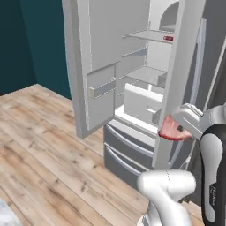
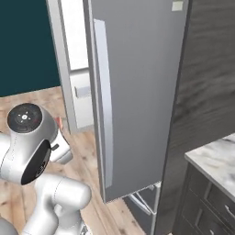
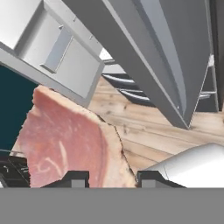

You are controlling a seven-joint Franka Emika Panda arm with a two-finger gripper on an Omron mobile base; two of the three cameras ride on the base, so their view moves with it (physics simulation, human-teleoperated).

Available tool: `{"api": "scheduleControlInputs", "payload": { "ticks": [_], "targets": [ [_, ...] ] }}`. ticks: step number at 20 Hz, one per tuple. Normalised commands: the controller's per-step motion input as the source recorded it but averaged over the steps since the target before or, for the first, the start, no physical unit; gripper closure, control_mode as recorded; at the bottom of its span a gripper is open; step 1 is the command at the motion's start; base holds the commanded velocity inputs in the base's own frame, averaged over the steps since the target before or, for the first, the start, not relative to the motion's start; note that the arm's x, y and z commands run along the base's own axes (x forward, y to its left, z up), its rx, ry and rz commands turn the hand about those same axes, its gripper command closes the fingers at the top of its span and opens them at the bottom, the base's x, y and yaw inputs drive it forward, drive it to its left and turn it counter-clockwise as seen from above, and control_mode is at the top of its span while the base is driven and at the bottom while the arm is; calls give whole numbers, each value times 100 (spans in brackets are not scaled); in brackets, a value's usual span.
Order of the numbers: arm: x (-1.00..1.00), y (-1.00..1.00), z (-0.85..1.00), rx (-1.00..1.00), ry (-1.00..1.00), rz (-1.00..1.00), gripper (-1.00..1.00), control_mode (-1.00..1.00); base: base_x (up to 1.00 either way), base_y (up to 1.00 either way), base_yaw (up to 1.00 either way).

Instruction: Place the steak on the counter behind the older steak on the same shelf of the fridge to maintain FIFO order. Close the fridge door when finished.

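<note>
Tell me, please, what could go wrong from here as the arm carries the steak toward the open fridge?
1. The gripper holds the steak right beside the edge of the right fridge door, which stands between it and the shelves; moving straight in could knock the meat against the door.
2. The steak sticks far out past the fingertips, so a bump might shift or drop it onto the wooden floor.
3. The older steak sits high on the shelf, demanding a long lift.

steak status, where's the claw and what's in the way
Claw shut on steak, held low outside the fridge. Older steak sits on upper shelf. Right fridge door edge stands between claw and shelf.
</note>
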Motion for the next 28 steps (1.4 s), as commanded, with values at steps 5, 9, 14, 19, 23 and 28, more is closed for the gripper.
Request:
{"api": "scheduleControlInputs", "payload": {
  "ticks": [5, 9, 14, 19, 23, 28],
  "targets": [
    [0, 0, 0, 0, 0, 0, 100, 100, 68, 100, 12],
    [0, 0, 0, 0, 0, 0, 100, 100, 50, 92, 41],
    [0, 0, 0, 0, 0, 0, 100, 100, 40, 44, 40],
    [0, 0, 0, 0, 0, 0, 100, 100, 58, 22, -2],
    [0, 0, 0, 0, 0, 0, 100, 100, 83, 60, -26],
    [0, 0, 0, 0, 0, 0, 100, 100, 49, 5, -43]
  ]
}}
